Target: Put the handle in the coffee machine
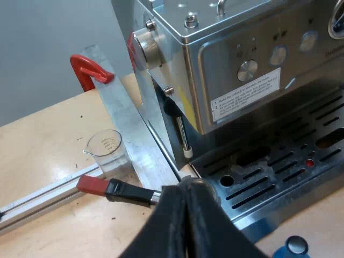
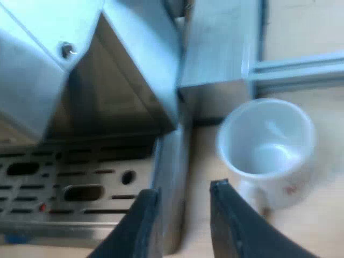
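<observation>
Your left hand (image 1: 185,194) is closed, empty, in front of the holder's metal end; your right hand (image 2: 184,191) hangs spread, the mug (image 2: 266,141) just beyond.

Right gripper (image 2: 185,189) over the drip tray (image 2: 80,183) edge.
Black fingers (image 2: 140,226) apart above the drip tray's side edge at the espresso machine (image 2: 123,64) foot; white mug (image 2: 266,140) upright on the desk (image 2: 317,226) just beside that edge, near a metal rail (image 2: 295,72).

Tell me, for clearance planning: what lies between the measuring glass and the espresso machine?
In the left wrist view, a metal plate stands between the measuring glass and the espresso machine.
</observation>
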Action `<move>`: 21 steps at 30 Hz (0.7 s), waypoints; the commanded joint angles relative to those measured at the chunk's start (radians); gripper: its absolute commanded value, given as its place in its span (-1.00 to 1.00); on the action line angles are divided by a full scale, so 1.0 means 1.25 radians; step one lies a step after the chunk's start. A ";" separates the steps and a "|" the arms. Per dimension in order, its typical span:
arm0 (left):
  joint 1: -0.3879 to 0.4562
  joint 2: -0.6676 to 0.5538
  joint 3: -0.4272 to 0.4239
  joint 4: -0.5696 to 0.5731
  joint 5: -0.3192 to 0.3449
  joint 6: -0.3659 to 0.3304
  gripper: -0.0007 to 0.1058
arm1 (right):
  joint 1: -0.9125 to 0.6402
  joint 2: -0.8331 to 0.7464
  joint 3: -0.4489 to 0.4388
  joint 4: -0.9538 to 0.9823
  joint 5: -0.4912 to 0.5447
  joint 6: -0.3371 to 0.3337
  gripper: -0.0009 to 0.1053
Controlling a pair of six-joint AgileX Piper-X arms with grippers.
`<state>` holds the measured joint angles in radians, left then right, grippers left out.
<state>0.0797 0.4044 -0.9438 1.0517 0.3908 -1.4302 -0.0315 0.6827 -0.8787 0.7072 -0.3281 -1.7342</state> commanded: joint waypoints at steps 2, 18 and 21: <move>0.000 -0.005 -0.001 -0.004 0.008 -0.008 -0.97 | -0.104 -0.051 -0.002 0.026 -0.026 -0.055 -0.51; -0.058 -0.085 -0.001 -0.020 -0.064 -0.080 -0.97 | -0.194 -0.230 0.000 0.083 -0.070 -0.064 -0.51; -0.058 -0.127 -0.001 -0.017 -0.066 -0.080 -0.97 | -0.194 -0.280 0.000 0.098 -0.070 -0.064 -0.51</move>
<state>0.0094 0.2710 -0.9438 1.0389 0.3216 -1.5189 -0.2741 0.3640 -0.8787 0.8181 -0.4123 -1.8006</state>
